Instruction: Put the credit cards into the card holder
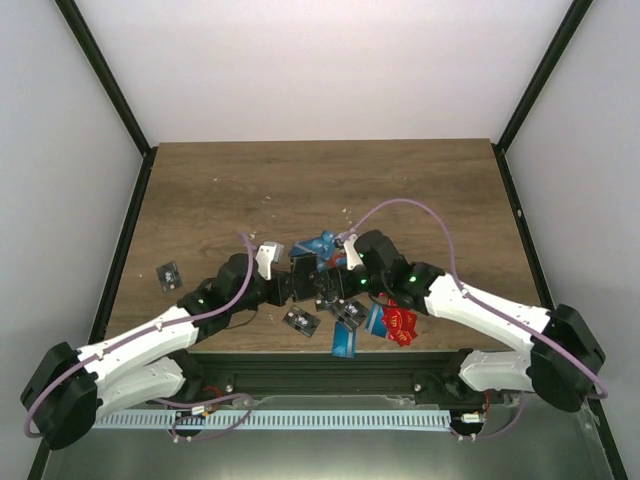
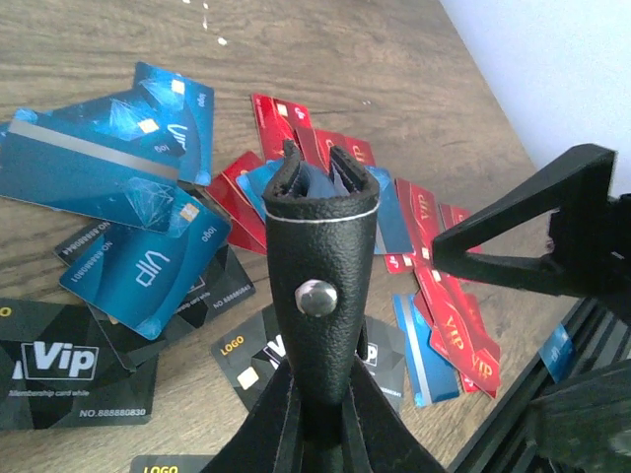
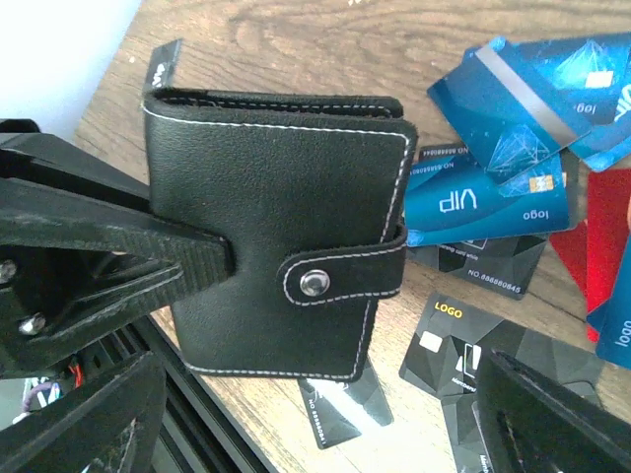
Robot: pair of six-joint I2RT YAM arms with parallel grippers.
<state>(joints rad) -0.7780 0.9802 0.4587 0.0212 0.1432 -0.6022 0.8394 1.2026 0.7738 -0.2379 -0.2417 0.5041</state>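
The card holder (image 3: pixel 286 217) is a black stitched case with its clasp tab snapped shut. My left gripper (image 2: pixel 320 394) is shut on it and holds it off the table; in the left wrist view the card holder (image 2: pixel 320 246) shows edge-on, with something blue between its flaps. My right gripper (image 3: pixel 315 424) is open just beside the holder, touching nothing, and one of its fingers (image 2: pixel 523 246) shows in the left wrist view. Blue credit cards (image 2: pixel 108 168), red ones (image 2: pixel 444 296) and black ones (image 2: pixel 69 365) lie spread on the wood beneath. From above, both grippers meet at the card holder (image 1: pixel 303 265).
One black card (image 1: pixel 170 273) lies alone at the left. A blue card (image 1: pixel 345 343) and red cards (image 1: pixel 400 325) sit at the table's front edge (image 1: pixel 330 352), next to the black rail. White walls and black posts close in the table's sides and back.
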